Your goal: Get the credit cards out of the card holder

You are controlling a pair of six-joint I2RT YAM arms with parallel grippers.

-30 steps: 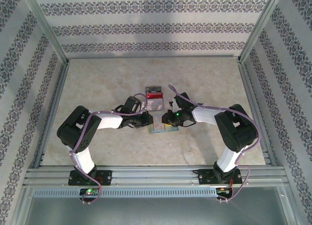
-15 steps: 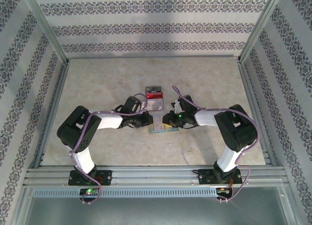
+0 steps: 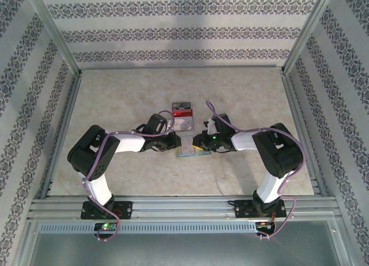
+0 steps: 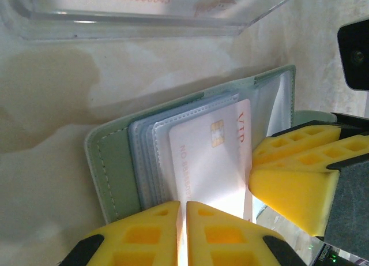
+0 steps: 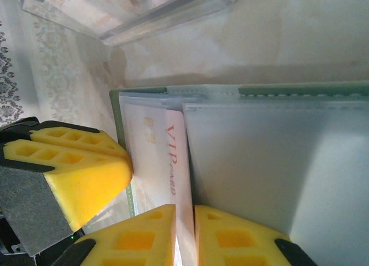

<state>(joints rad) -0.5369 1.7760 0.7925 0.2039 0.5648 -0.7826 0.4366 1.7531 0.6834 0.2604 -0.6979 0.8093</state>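
1. One grey-green two-panel card holder lies open on the table, midway between its side edges and nearer the near edge.
2. One pale pinkish-white plastic card sits in its sleeves.
3. Just beyond, a clear plastic tray holds one red card, one dark grey card and pale cards with red printing.
4. Both arms are folded low, forearms pointing inward.
5. The left gripper pinches the holder's left edge.
6. The right gripper is closing on the pale card's edge.
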